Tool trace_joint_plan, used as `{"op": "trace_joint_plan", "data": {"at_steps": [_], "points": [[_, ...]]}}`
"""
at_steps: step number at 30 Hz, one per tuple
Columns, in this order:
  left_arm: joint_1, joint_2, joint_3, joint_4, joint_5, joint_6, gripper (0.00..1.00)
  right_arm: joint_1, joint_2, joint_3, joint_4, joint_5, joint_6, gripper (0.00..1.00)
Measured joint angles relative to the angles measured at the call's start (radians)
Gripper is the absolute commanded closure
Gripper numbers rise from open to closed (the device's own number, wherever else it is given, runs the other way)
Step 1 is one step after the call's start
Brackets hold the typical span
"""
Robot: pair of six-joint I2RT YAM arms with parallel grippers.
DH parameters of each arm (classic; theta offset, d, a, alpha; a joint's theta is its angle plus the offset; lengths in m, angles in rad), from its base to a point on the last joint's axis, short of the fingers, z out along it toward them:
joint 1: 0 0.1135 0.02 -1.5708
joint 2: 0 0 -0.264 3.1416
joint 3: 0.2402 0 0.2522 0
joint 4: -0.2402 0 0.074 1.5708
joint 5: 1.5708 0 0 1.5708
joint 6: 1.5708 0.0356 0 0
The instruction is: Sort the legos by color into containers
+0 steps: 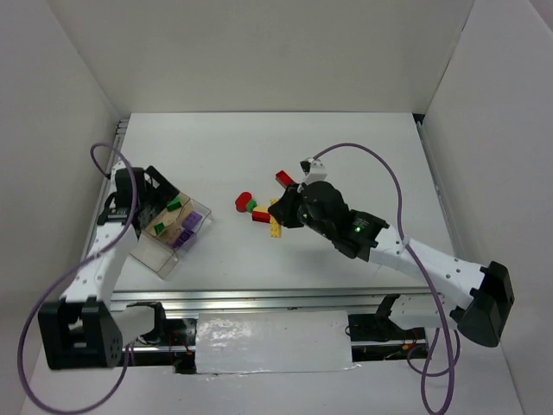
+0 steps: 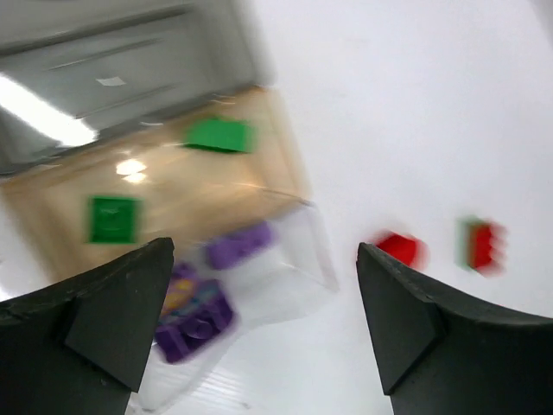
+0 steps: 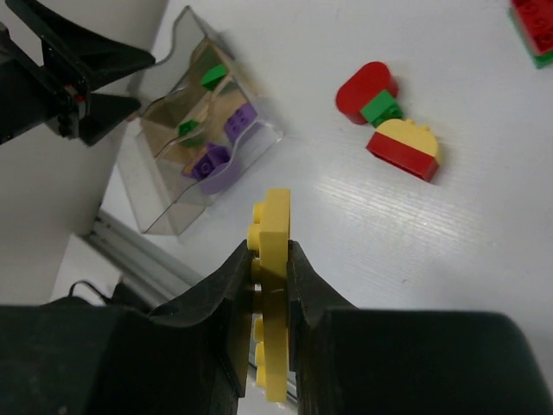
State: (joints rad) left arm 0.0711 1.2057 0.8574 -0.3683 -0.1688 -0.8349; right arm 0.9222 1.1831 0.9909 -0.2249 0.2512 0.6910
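Note:
My right gripper is shut on a yellow lego plate, held on edge above the table; it also shows in the top view. The clear divided tray lies at the left with two green legos and purple legos in separate compartments. My left gripper is open and empty over the tray's back left part. On the table lie a red rounded lego, a small green one and a yellow-on-red rounded one.
A red-and-green lego lies farther right, beyond the cluster, and shows in the top view. White walls enclose the table on three sides. A metal rail runs along the near edge.

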Motion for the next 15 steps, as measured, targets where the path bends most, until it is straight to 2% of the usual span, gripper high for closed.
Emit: {"op": "trace_joint_plan", "data": {"at_steps": [3,6,11,15], "points": [[-0.055,-0.211,-0.109,0.168,0.192,0.05,0.01,-0.064,-0.049,-0.053,0.068,-0.14,-0.035,1.0],[-0.199,-0.326,-0.175,0.339,0.41,0.09,0.0,-0.112,-0.118,-0.09,0.123,-0.253,-0.072,1.0],[-0.512,-0.348,-0.264,0.63,0.734,0.13,0.01,-0.136,-0.246,-0.129,0.256,-0.41,-0.095,1.0],[-0.712,-0.338,-0.318,0.809,0.872,0.153,0.01,-0.137,-0.325,-0.163,0.371,-0.508,-0.077,1.0]]}}
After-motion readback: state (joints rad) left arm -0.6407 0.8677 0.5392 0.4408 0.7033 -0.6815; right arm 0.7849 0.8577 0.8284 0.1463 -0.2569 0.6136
